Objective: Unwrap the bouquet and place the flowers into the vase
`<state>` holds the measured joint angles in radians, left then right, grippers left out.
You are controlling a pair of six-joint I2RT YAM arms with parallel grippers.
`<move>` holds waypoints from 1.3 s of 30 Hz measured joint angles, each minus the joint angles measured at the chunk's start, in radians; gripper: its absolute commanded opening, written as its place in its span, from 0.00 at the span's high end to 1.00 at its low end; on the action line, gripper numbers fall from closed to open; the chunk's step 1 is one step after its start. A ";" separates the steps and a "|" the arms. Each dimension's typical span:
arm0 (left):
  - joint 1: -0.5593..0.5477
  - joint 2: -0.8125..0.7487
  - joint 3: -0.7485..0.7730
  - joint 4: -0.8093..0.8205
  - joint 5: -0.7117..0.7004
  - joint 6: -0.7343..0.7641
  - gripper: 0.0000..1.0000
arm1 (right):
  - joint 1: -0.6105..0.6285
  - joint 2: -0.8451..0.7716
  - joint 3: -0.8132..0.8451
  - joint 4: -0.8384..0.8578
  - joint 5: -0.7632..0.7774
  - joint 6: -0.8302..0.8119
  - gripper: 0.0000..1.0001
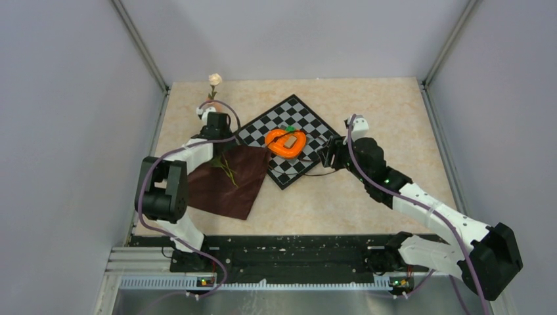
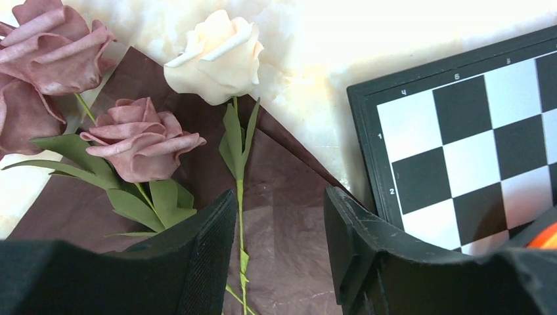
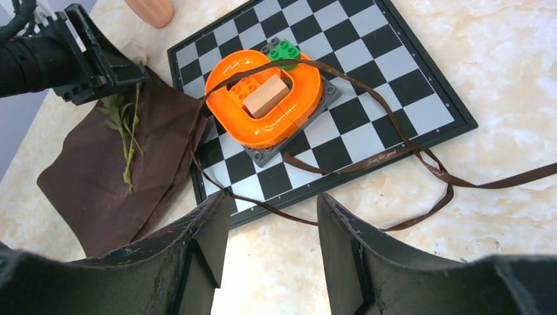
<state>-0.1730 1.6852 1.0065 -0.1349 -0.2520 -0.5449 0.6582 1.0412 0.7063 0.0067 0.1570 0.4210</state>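
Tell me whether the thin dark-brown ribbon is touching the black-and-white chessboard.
Touching. The right wrist view shows the thin dark-brown ribbon lying flat across squares of the black-and-white chessboard and over its near edge.

Small white digits are printed on the black frame of the black-and-white checkered chessboard (image 2: 460, 151). In the left wrist view a "1" and a "2" stand along its side edge, each beside a row of squares. A "4" stands on the adjoining edge, and the marks after it are too small to make out. In the right wrist view a short line of pale cursive script lies where the thin dark brown ribbon (image 3: 383, 157) crosses the frame. It is too fine to read, and whether it is on the ribbon or the frame cannot be told.
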 measured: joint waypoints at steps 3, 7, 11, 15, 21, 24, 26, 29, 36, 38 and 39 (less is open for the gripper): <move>0.000 0.014 0.004 -0.002 -0.011 0.001 0.46 | 0.000 0.000 0.000 0.000 0.002 0.000 0.47; 0.007 0.024 0.008 -0.006 -0.026 0.005 0.48 | 0.000 0.000 0.000 -0.001 0.003 0.000 0.47; 0.021 0.042 0.024 -0.008 -0.031 0.016 0.51 | 0.000 0.000 0.000 -0.003 0.004 0.000 0.47; 0.036 0.064 0.034 -0.008 -0.037 0.017 0.55 | 0.000 0.000 0.000 -0.008 0.004 0.000 0.47; 0.048 0.097 0.037 -0.005 -0.032 0.016 0.59 | 0.000 0.000 0.000 -0.014 0.004 0.000 0.47; 0.052 0.108 0.039 -0.005 -0.023 0.015 0.61 | 0.000 0.000 0.000 -0.016 0.004 0.000 0.47; 0.056 0.108 0.039 -0.005 -0.016 0.014 0.62 | 0.000 0.000 0.000 -0.017 0.004 0.000 0.47; 0.066 0.108 0.039 -0.003 -0.003 0.011 0.63 | 0.000 0.000 0.000 -0.018 0.004 0.000 0.47; 0.096 0.117 0.041 0.003 0.032 -0.007 0.70 | 0.000 0.002 0.000 -0.018 0.003 0.000 0.47; 0.099 0.121 0.045 0.003 0.038 -0.007 0.73 | 0.000 0.002 0.000 -0.018 0.003 0.000 0.47; 0.100 0.122 0.047 0.005 0.042 -0.007 0.76 | 0.000 0.002 0.000 -0.018 0.003 0.000 0.47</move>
<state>-0.0734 1.8076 1.0534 -0.1299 -0.2104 -0.5522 0.6582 1.0431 0.7063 -0.0109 0.1604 0.4206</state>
